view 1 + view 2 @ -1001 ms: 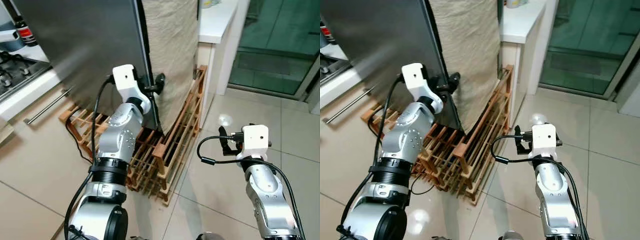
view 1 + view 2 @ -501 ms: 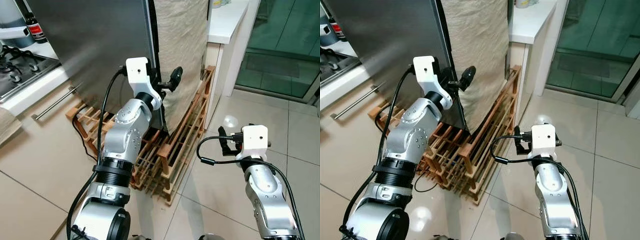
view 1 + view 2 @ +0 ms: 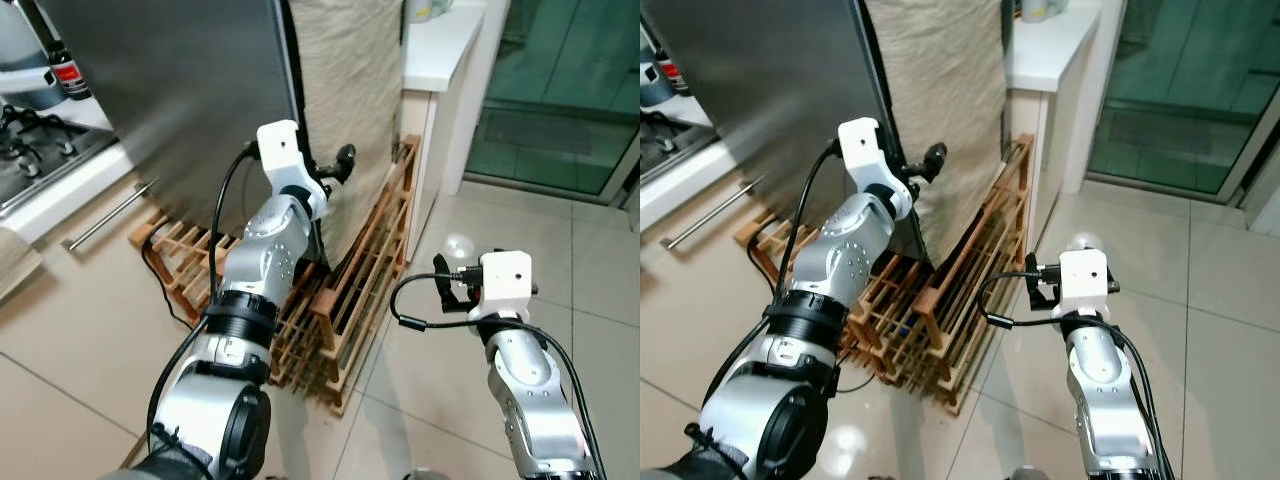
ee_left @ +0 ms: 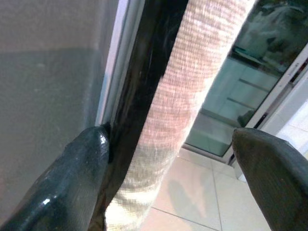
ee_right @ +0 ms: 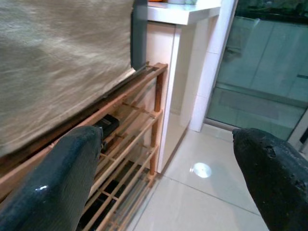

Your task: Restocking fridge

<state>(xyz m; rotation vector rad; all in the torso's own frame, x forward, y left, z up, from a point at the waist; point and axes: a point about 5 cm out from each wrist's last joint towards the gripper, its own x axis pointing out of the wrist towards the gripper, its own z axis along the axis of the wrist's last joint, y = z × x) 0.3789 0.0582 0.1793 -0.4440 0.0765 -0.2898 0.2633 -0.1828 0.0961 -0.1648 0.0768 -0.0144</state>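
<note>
The fridge's grey steel door (image 3: 180, 90) stands tall at the left, with a black seam (image 4: 144, 72) along its edge. A beige cloth (image 3: 340, 90) hangs right beside that seam. My left gripper (image 3: 325, 168) is raised to the door's edge and is open. One finger (image 4: 82, 178) rests against the door edge by the seam, and the other finger (image 4: 269, 168) sits out past the cloth. Nothing is held between them. My right gripper (image 3: 447, 285) hangs open and empty, low over the tiled floor, facing the wooden rack (image 5: 144, 110).
A slatted wooden rack (image 3: 350, 290) lies on the floor against the fridge's foot. A white counter (image 3: 440, 45) and a glass door (image 3: 560, 90) are at the back right. A stove (image 3: 30, 140), a dark bottle (image 3: 62, 68) and a drawer handle (image 3: 110, 215) are at the left.
The head view has shifted. My left gripper has shifted slightly at the fridge door's edge since a second ago and stays there, open. The right arm has barely moved.
</note>
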